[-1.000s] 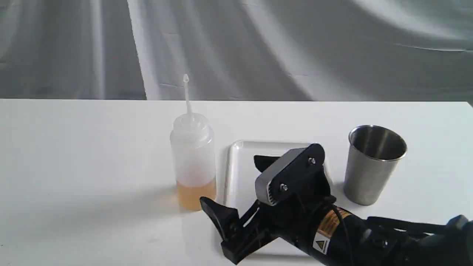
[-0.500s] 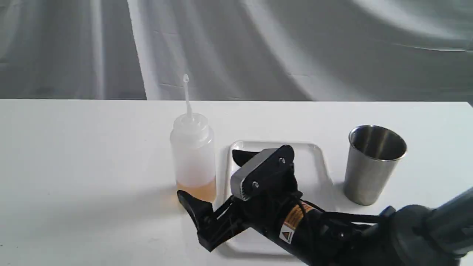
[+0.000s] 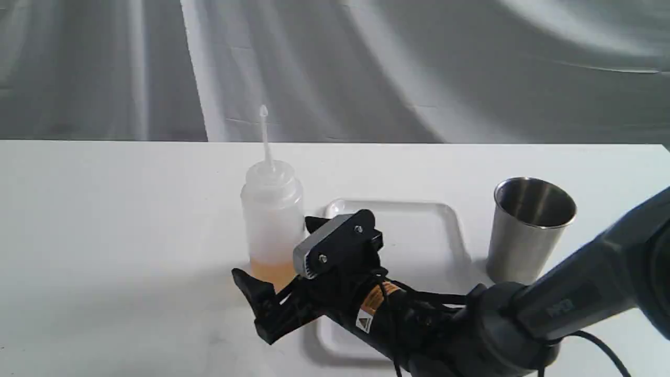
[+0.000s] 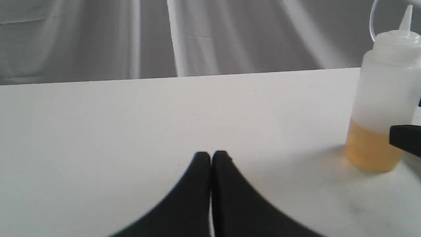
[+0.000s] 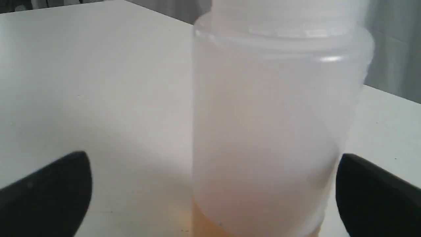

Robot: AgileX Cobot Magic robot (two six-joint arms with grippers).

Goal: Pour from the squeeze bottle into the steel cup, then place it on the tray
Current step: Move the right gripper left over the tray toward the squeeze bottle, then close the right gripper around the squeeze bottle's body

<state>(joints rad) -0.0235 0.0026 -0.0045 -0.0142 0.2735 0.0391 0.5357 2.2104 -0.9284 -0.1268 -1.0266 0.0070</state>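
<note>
The right claw [image 3: 277, 250] is wide apart, with one finger on each side of the low part of the bottle [image 3: 272, 204]. The bottle is upright on the bench [image 3: 104, 209]. Just beside it at 3 o'clock lies the tray [image 3: 424, 230], and further at 3 o'clock stands the cup [image 3: 526, 235]. The left claw [image 4: 210, 156] is together.

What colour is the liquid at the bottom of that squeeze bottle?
Amber-orange liquid in the squeeze bottle; clearest in the left wrist view.
</note>
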